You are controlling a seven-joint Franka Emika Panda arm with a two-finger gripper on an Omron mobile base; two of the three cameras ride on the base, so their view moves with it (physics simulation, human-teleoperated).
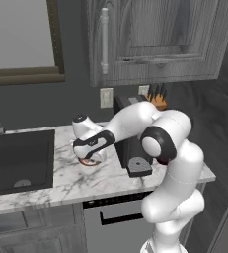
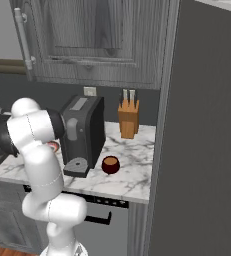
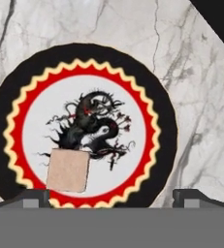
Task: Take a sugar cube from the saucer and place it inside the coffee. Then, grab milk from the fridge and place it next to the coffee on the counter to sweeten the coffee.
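Note:
In the hand view the saucer [image 3: 162, 104] lies close below on the marble, with a black outer ring, a red and yellow zigzag band and a pale centre with a dark dragon mark. The sugar cube [image 3: 68, 169], a small tan square, rests on its lower left part. My gripper [image 3: 116, 197] is open, its two tips wide apart over the saucer's near edge, the cube just inside the left tip. From the left base view the gripper [image 1: 89, 157] points down right over the saucer [image 1: 90, 163]. The coffee [image 2: 110, 164] stands right of the coffee machine. The milk is out of view.
A black coffee machine [image 2: 82, 132] stands on the counter [image 1: 61, 183] between saucer and cup. A black sink [image 1: 17, 158] lies to the left. A knife block [image 2: 128, 120] sits at the back, wall cabinets hang above, and a tall grey panel [image 2: 202, 150] bounds the counter's right end.

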